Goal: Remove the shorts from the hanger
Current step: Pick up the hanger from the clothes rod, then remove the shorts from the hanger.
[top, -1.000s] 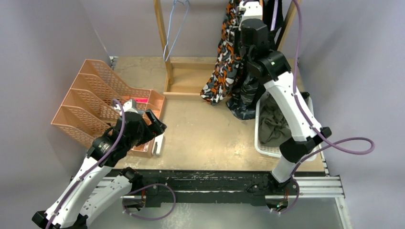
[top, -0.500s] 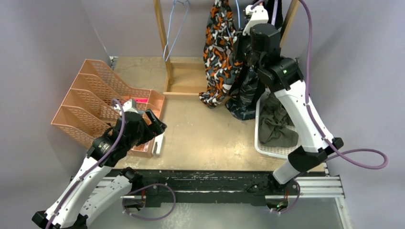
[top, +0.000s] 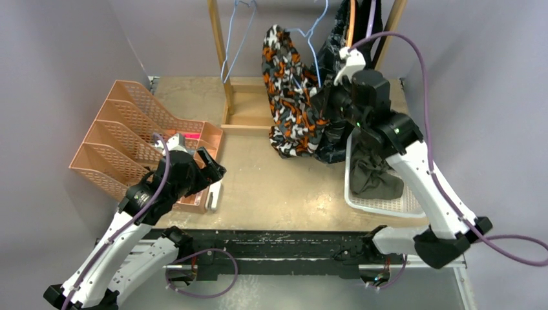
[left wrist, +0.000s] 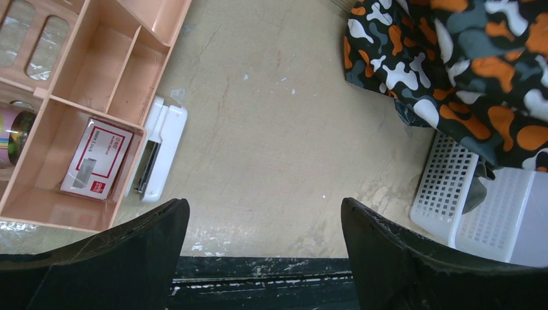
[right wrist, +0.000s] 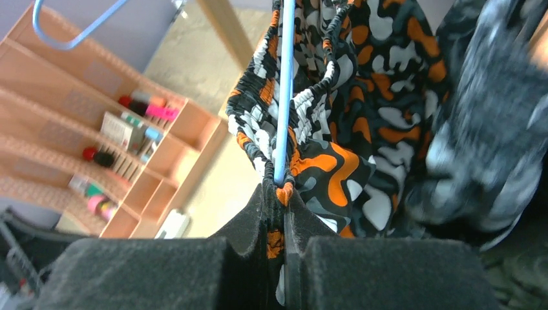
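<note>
Orange shorts (top: 291,110) leftward; right claw (right wrist: 284,213) pinch wrist-visible

Worktop (top: 278,187): tan board, scuffed. Left side: peach slotted desk organiser (top: 139,139). Its near tray holds a red-and-white box (left wrist: 97,158), and markers (right wrist: 145,106) lie in a farther compartment. White stapler (left wrist: 160,148) lies flat just beside the organiser's right wall. Right edge: white perforated basket (top: 378,203). Rear: wooden rack (top: 220,51), its base frame resting on the worktop.

Olive shorts (top: 373,171) lie crumpled in the white basket (top: 388,205), orange camouflage shorts (top: 291,97) hang left of it, and dark camouflage shorts (top: 333,139) droop between them.
</note>
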Motion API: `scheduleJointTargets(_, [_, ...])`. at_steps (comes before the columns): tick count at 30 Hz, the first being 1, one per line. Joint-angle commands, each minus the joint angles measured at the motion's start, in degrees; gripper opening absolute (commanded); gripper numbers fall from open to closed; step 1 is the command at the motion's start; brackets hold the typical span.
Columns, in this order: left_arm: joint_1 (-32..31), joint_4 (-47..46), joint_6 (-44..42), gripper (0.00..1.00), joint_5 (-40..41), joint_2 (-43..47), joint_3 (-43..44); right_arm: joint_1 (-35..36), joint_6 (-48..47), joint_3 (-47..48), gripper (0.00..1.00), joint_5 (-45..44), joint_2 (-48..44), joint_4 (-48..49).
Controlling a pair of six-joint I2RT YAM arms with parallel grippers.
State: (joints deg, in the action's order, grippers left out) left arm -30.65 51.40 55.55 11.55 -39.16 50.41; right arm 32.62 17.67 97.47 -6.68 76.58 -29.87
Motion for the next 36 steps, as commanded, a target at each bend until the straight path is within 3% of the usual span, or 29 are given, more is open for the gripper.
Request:
scheduleJointTargets(1, [0.07,-2.74,0.97,0.87,0.37,0.26,1.05,0.2,4.28,-8.1,0.0,6.7,-8.84,6.22])
scheduleJointTargets(10, [0.07,-5.86,2.57,0.85,-0.81,0.17,0.19,0.26,5.73,-26.15,0.0,16.87,-17.51,7.05])
scheduleJointTargets(21, [0.07,-20.7,7.27,0.77,-12.28,0.38,-4.65,0.77,5.45,-43.47,0.0,20.08,-22.69,13.2])
scheduleJointTargets(25, [0.0,-29.35,10.42,0.75,-16.96,-1.31,-6.44,4.34,6.35,-45.93,0.0,15.37,-22.15,15.26])
scheduleJointTargets(28, [-0.7,-34.91,11.43,0.75,-17.52,-2.08,-6.1,11.82,7.74,-46.44,0.0,8.59,-20.36,15.95])
scheduleJointTargets(36, [-12.19,-39.05,11.59,0.72,-7.27,-8.87,-4.11,26.2,13.15,-45.44,0.0,-5.82,-13.78,20.27])
